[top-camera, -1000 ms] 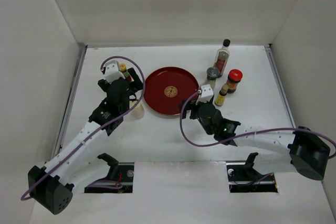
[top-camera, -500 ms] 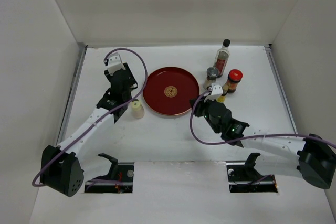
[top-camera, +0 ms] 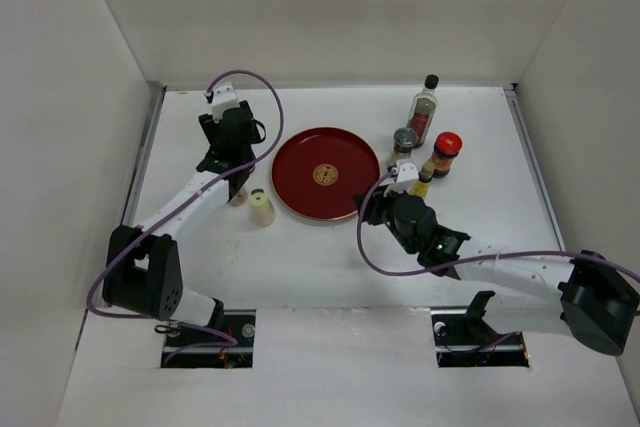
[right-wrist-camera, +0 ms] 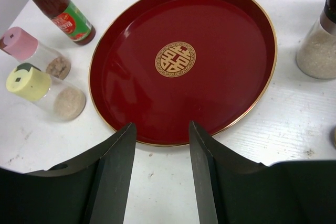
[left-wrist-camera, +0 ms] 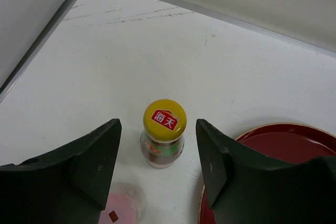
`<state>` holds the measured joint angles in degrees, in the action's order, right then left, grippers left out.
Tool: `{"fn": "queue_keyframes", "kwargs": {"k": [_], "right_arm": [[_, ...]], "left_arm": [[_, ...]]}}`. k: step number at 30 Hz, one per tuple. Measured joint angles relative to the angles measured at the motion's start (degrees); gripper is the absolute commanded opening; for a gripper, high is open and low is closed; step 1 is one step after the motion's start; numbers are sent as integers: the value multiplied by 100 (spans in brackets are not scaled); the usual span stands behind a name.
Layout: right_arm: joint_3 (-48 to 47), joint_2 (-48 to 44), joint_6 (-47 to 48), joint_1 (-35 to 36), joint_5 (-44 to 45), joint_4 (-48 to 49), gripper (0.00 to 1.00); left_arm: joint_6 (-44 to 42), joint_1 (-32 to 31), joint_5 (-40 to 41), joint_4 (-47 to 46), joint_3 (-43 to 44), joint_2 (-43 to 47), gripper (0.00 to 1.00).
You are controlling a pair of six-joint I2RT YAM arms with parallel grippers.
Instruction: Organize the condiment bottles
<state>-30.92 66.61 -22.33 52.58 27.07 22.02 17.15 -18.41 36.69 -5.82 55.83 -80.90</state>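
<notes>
Left wrist view: the left claw (left-wrist-camera: 158, 145) has swung out to straddle the yellow-capped bottle (left-wrist-camera: 164, 121) left of the red tray (left-wrist-camera: 273, 145), jaws part-open, not touching it. The right claw (right-wrist-camera: 160, 145), likewise part-open and empty, now hangs at the tray's near edge. A pickup looks close; two other bottles stand close by, the rest wait far right.

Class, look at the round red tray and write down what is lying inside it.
No bottle stands in the red tray; only its gold emblem shows at the centre. The right gripper's fingers cover small parts of its near rim.
</notes>
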Motion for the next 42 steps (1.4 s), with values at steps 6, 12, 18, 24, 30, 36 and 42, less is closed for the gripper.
{"fn": "queue_keyframes", "kwargs": {"k": [6, 12, 18, 24, 30, 36, 42], "right_arm": [[0, 22, 2, 0, -13, 33, 51], [0, 24, 2, 0, -17, 52, 51], [0, 24, 2, 0, -48, 59, 52], [0, 28, 2, 0, -55, 61, 52], [0, 28, 0, 0, -57, 63, 52], [0, 28, 0, 0, -55, 74, 52], [0, 28, -4, -33, -59, 74, 52]], "left_arm": [[-87, 79, -144, -50, 310, -457, 58], [-133, 201, -264, -103, 461, -710, 53], [-136, 282, -269, -125, 468, -809, 49], [-136, 302, -282, -116, 468, -863, 22], [-133, 299, -251, -33, 466, -782, 18], [-227, 256, -98, 26, 479, -446, 18], [-361, -94, 15, 39, 848, -297, 18]]}}
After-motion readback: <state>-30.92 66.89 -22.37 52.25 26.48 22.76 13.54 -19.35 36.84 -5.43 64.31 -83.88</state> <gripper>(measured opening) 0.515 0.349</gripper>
